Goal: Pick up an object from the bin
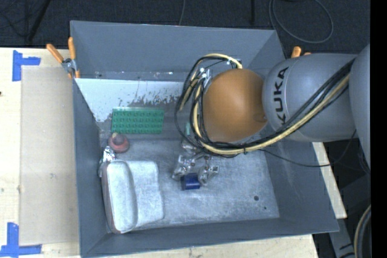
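My gripper (195, 173) is low over the middle of the bin floor, under the orange wrist cover. Its metal fingers (181, 167) stand open. A small dark blue block (191, 183) lies on the floor between the fingertips, slightly toward the front, and the fingers do not press on it. To the left lies a silver-grey padded pouch (130, 193), well apart from the gripper.
A green studded plate (138, 121) leans at the foot of the back wall. A small reddish-brown round piece (119, 142) sits near the pouch's top end. The arm reaches in from the right and hides the bin's right back part.
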`<action>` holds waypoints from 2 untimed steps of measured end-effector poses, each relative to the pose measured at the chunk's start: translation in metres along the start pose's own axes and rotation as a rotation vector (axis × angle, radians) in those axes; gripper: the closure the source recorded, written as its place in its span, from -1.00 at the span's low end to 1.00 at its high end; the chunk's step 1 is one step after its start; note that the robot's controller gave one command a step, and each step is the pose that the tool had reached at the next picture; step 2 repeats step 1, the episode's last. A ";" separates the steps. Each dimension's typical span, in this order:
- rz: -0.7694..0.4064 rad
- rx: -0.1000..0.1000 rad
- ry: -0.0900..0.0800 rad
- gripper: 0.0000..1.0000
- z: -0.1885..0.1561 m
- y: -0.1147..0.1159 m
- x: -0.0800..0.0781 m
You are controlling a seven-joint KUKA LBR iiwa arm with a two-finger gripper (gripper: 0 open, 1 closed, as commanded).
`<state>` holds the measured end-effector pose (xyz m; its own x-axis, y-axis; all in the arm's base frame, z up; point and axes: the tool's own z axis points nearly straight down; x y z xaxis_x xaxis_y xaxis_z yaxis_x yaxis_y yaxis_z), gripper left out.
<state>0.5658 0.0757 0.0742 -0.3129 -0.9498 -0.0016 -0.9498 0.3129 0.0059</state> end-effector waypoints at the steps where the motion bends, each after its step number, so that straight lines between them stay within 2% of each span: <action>1: -0.068 0.012 -0.003 1.00 -0.140 -0.004 -0.006; 2: -0.068 0.012 -0.003 1.00 -0.140 -0.004 -0.006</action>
